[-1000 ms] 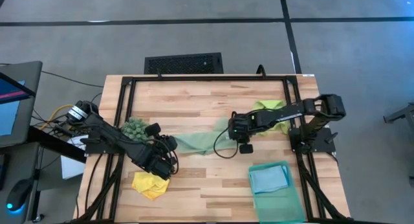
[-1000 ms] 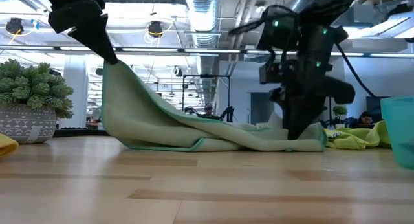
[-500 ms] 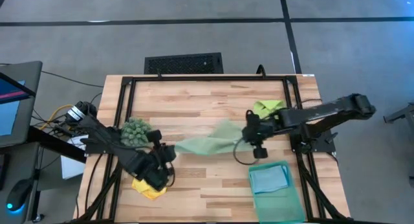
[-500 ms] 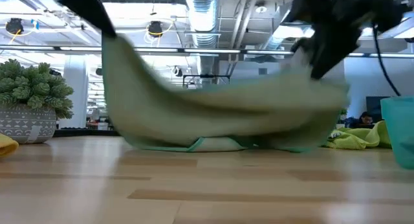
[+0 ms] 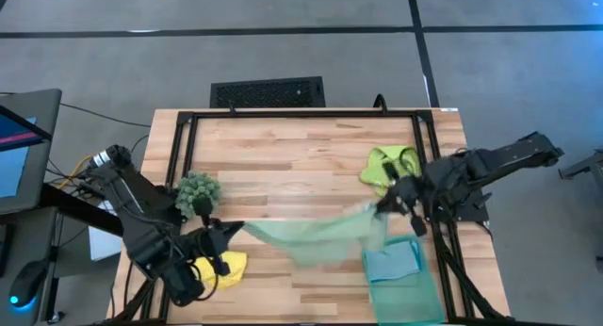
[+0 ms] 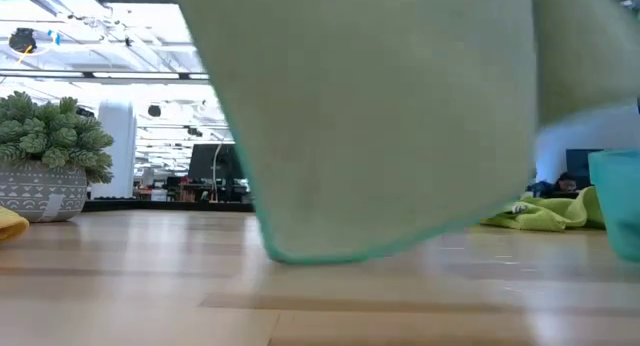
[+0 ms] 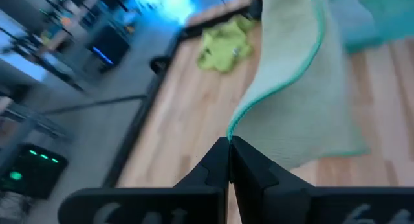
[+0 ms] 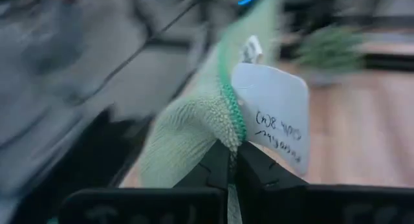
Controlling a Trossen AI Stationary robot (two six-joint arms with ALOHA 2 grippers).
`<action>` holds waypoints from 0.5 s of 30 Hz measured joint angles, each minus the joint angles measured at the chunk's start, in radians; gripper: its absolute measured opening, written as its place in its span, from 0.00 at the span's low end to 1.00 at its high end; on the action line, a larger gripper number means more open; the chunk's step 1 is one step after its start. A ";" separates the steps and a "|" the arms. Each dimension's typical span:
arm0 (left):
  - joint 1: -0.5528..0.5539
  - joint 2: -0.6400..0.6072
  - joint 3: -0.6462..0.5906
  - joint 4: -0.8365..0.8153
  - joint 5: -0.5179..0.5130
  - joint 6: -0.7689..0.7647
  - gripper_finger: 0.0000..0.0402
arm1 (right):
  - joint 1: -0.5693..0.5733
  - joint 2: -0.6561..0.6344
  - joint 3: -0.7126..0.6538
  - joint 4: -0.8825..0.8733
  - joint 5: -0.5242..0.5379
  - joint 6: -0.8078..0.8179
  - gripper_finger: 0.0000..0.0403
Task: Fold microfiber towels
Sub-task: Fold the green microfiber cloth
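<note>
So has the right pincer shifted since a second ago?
Yes. In the high view the right pincer, shut on the sage towel, has pulled away from the table's middle, toward the lime towel.

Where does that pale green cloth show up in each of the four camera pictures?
High view: pale sage green towel stretched between both grippers, lower middle.
Low view: fills the upper centre.
Left wrist view: upper right.
Right wrist view: centre.
Shared landmark: lime green towel.
</note>
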 joint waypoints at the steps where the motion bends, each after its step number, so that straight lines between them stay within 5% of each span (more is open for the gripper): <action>1: -0.002 -0.010 0.000 -0.010 -0.022 -0.008 0.00 | -0.009 -0.013 0.000 -0.007 0.049 0.014 0.08; 4: 0.015 -0.046 -0.017 -0.051 -0.047 -0.085 0.00 | -0.054 -0.025 -0.007 -0.058 0.152 0.047 0.08; 8: 0.049 -0.058 -0.058 -0.058 -0.003 -0.148 0.00 | -0.095 -0.010 -0.042 -0.110 0.125 0.063 0.11; 15: 0.045 -0.053 -0.061 0.086 0.164 -0.013 0.00 | -0.055 0.062 -0.067 -0.094 -0.201 -0.095 0.15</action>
